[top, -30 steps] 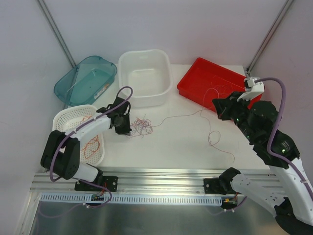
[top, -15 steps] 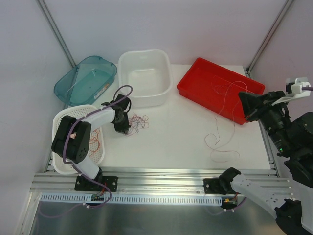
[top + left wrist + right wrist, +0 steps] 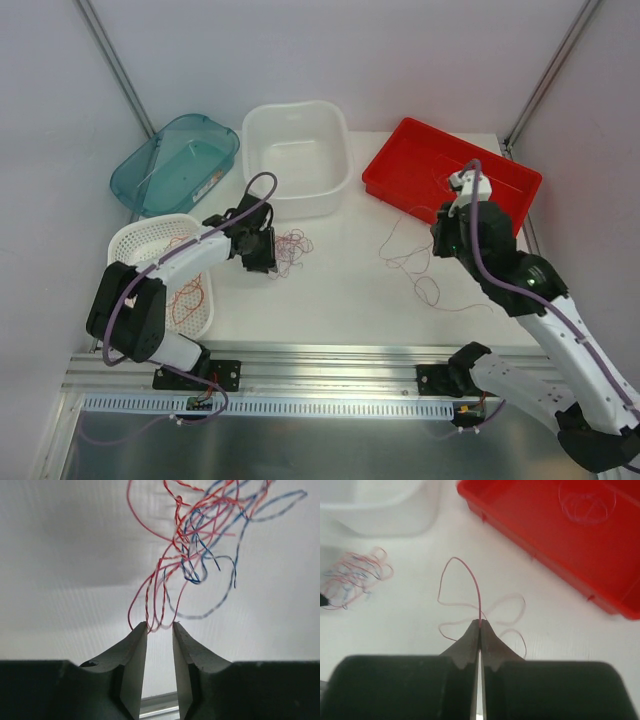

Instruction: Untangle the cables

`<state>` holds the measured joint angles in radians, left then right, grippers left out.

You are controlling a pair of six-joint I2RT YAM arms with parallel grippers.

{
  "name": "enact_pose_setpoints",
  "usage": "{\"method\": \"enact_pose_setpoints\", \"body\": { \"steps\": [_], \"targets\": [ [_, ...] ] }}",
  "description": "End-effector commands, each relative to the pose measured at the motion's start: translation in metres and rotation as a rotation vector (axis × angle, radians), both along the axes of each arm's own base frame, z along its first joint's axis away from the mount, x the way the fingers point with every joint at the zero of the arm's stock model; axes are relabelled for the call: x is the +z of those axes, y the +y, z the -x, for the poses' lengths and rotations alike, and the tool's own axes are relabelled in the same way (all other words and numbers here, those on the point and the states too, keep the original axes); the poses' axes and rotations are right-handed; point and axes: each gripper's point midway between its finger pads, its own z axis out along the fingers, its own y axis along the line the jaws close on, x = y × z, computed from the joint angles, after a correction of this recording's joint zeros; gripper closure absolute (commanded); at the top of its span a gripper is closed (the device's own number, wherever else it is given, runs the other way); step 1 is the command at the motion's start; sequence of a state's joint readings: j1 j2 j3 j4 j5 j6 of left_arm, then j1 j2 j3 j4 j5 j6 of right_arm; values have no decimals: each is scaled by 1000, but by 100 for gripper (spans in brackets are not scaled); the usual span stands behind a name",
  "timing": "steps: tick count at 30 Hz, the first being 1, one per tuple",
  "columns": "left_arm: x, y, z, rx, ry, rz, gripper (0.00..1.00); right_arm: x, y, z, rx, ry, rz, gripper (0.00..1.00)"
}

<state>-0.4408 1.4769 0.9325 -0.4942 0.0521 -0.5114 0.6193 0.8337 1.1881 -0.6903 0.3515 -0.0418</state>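
The cables are thin red-orange and blue wires. A small tangle (image 3: pixel 290 244) (image 3: pixel 200 540) lies on the white table in front of my left gripper (image 3: pixel 268 262) (image 3: pixel 160 626). Its jaws stand a little apart, and a few red loops of the tangle rest at the tips unclamped. My right gripper (image 3: pixel 441 240) (image 3: pixel 480 622) is shut on a single red cable (image 3: pixel 478 596) above the table. That cable falls away in loose loops (image 3: pixel 408 262) beside the red tray. From the right wrist the tangle (image 3: pixel 352 575) shows at far left.
A red tray (image 3: pixel 415 165) (image 3: pixel 545 535) holding a pale coiled wire (image 3: pixel 587 502) sits at back right. A white tub (image 3: pixel 297 160) stands at back centre and a teal bin (image 3: pixel 175 165) at back left. A white basket (image 3: pixel 140 240) at left holds red cables (image 3: pixel 187 300).
My left jaws have parted and let go of the tangle. My right arm swung far right, then back left over the table, dragging its cable clear of the tangle into loops by the tray.
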Motion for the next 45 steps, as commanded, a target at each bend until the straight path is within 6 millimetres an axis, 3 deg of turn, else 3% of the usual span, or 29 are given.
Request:
{"method": "enact_pose_setpoints", "body": {
  "steps": [1,8,15,16,19,20,23,26,33,37,45],
  "targets": [
    [6,-12,24,-87,18,59,71,-47,-15,-8,-138,102,15,99],
    [26,-16,42,-153,-37,129,50,-159,-31,3,-296,419,33,87],
    [67,-23,44,-243,-166,207,31,-227,-40,13,-405,613,51,71],
    [77,-25,44,-259,-194,224,29,-232,-39,12,-409,625,39,68],
    [93,-25,40,-289,-260,225,27,-244,-35,11,-406,653,35,47],
    [98,-25,39,-298,-277,224,26,-245,-35,10,-406,655,34,34],
    [113,-24,32,-331,-341,209,25,-245,-29,7,-379,653,19,18],
    [124,-22,23,-356,-391,180,25,-240,-36,6,-406,642,45,12],
    [128,-16,2,-391,-440,86,25,-246,-61,9,-520,657,85,8],
    [110,-9,-2,-386,-403,36,25,-262,-53,7,-509,711,-14,9],
    [88,-6,-1,-393,-350,37,26,-289,-48,1,-502,767,-89,26]
  ]
}}
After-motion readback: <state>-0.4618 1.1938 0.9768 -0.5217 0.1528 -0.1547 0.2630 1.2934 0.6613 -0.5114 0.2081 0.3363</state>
